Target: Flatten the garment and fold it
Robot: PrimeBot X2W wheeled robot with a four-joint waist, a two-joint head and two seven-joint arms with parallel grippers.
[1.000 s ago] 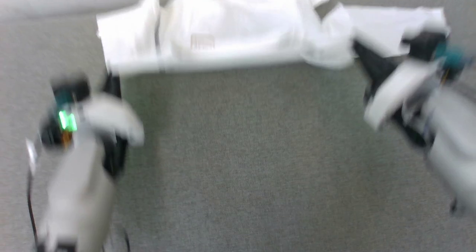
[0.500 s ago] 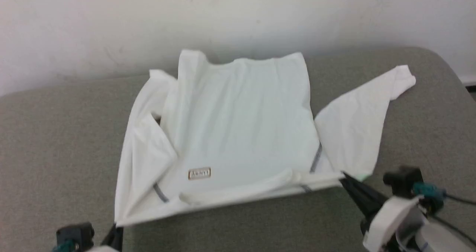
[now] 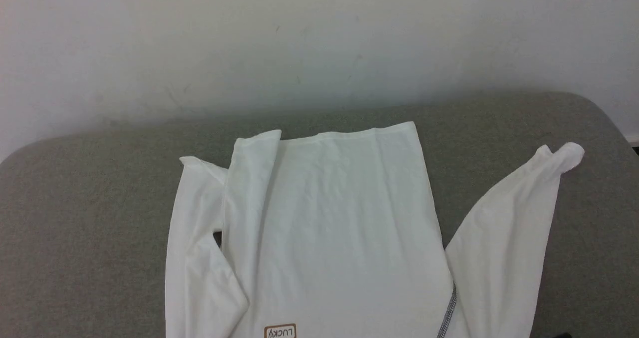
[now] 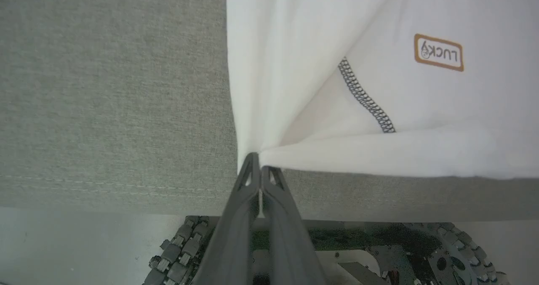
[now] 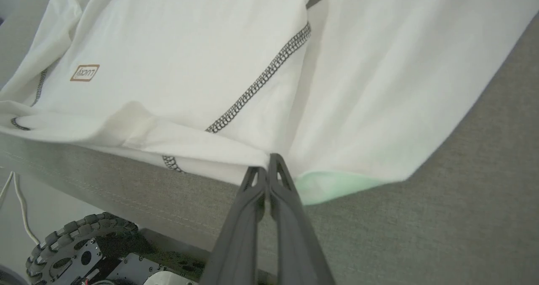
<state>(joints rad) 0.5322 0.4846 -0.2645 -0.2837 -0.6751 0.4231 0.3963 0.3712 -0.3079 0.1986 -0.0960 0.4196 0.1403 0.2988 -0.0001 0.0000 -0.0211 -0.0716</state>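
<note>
The garment (image 3: 329, 228), a white long-sleeved shirt, lies spread on a grey padded surface (image 3: 90, 218); one sleeve reaches out to the right and the other is folded along its left side. A small brown-bordered label (image 3: 280, 331) sits near the bottom edge of the head view. In the left wrist view my left gripper (image 4: 257, 163) is shut on a near corner of the garment (image 4: 337, 87), beside dark zigzag stitching (image 4: 365, 100). In the right wrist view my right gripper (image 5: 267, 167) is shut on the garment's (image 5: 202, 66) near edge, close to a stitched seam (image 5: 261, 81).
A pale wall (image 3: 319, 38) rises behind the surface. The surface's near edge (image 4: 105, 190) drops off just below the grippers, and my wheeled base (image 5: 71, 243) shows beneath it. Bare grey fabric lies left and right of the garment.
The head camera has tilted up, so both grippers have left its picture. The garment now lies longer and flatter than before, stretched toward the near edge.
</note>
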